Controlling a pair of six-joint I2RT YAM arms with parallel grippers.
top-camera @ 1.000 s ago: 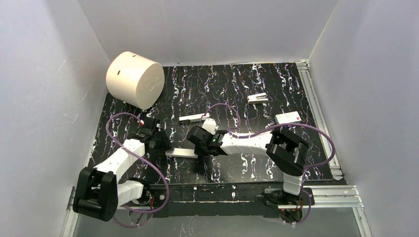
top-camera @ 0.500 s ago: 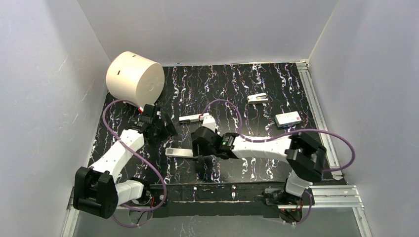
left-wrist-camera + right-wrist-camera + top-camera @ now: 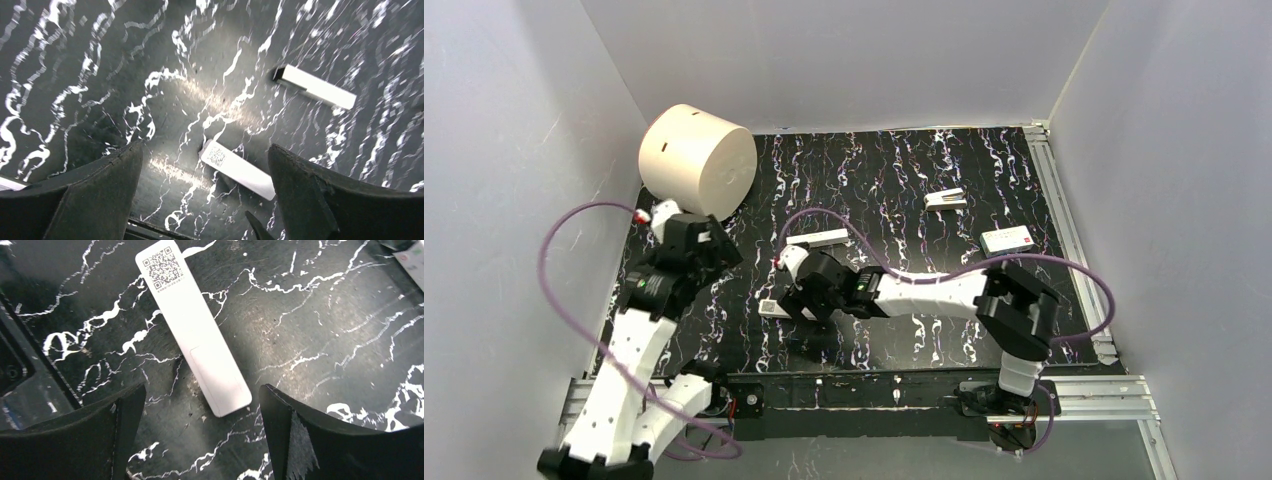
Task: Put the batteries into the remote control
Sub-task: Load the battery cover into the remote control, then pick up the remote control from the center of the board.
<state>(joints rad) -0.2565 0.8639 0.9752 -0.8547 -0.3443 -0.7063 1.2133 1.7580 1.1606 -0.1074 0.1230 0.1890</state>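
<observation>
Found right gripper [image 3: 202, 415] spread above remote control [image 3: 192, 325] lying back-up by near edge; left gripper [image 3: 205, 190] likewise unclenched. Judged remote control liable to twist when pinched, lying skewed.

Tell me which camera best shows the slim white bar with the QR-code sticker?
The right wrist view: the slim white bar with the QR-code sticker lies whole and sharp. The left wrist view shows it smaller, blurrier; the top view only its stickered end beside the right gripper.

QR code [image 3: 161, 267] on remote [image 3: 202, 342] (print illegible)
</observation>
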